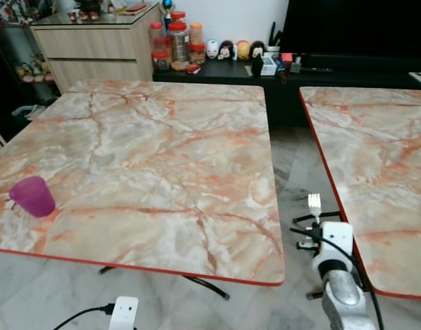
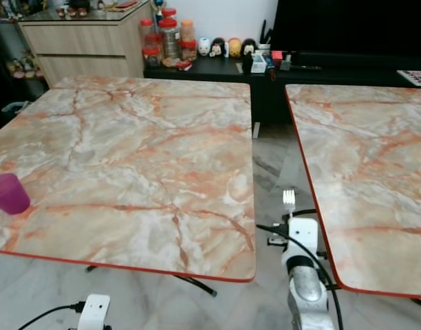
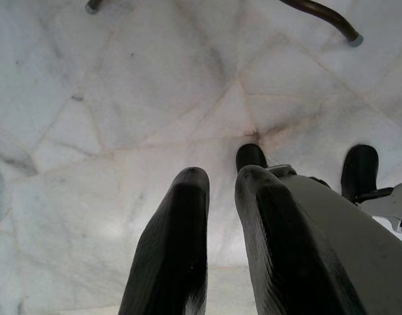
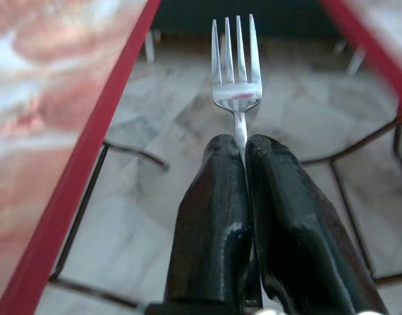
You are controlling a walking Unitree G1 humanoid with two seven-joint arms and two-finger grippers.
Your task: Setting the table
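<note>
While the fork (image 4: pixel 236 72) rides tines-up between the two tables, best to lift it over the red edge of the left table (image 1: pixel 155 144) and lay it flat near the purple cup (image 1: pixel 33 196). Right gripper (image 4: pixel 244 147) is pressed tight on the handle. Left gripper (image 3: pixel 221 190) hangs low, fingers slightly apart, holding nothing.
</note>
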